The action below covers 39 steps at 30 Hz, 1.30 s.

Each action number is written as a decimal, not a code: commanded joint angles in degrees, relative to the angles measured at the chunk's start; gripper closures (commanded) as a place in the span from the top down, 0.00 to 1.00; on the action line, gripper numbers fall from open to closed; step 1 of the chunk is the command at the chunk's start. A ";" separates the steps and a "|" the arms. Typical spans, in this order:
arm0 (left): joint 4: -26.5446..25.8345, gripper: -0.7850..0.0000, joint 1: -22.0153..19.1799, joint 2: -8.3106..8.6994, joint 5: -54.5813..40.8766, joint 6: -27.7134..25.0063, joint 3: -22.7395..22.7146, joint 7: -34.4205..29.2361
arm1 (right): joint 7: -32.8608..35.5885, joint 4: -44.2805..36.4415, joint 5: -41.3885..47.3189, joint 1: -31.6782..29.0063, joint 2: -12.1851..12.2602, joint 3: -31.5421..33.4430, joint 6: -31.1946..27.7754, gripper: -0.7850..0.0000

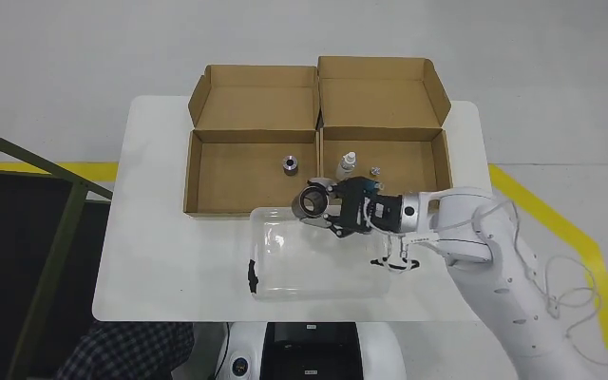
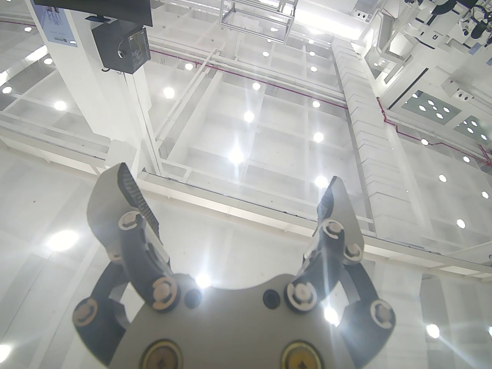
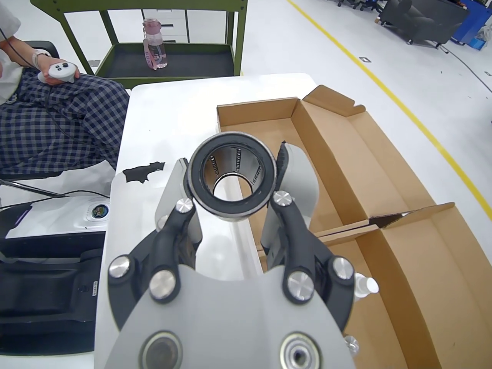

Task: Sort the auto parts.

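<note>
The left gripper point(image 2: 230, 197) points at the ceiling, its fingers spread wide with nothing between them. On the white table point(image 1: 152, 237), the left-hand open brown cardboard box point(image 1: 228, 180) holds one short silver metal cylinder point(image 1: 288, 163). Over that box's near right corner, the right gripper point(image 1: 323, 203) has its fingers clamped on the sides of a silver sleeve bearing with black-rimmed ends point(image 1: 313, 200), above the far edge of a clear plastic tray point(image 1: 318, 271). The right-hand cardboard box point(image 1: 418, 163) holds a small white bottle-shaped part point(image 1: 349, 163) and a small metal fitting point(image 1: 374, 171). The bearing looks bound for the left box, beside the similar cylinder. A clean drop would mean carrying it fully past the near wall, keeping left of the divider, and lowering it close to the floor before letting go, lest the round part roll or strike the cylinder.
</note>
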 commanded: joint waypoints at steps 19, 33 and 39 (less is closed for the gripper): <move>0.00 1.00 0.00 0.00 0.00 0.00 0.00 0.00 | -0.04 19.39 -2.85 16.89 -5.04 -16.25 10.69 0.00; 0.00 1.00 0.00 0.00 0.00 0.00 0.00 0.00 | 1.59 25.14 -7.76 19.59 -7.27 -21.01 15.72 0.00; 0.00 1.00 0.00 0.00 0.00 0.00 0.00 0.00 | 2.95 27.74 -8.07 20.61 -8.09 -22.04 16.71 0.00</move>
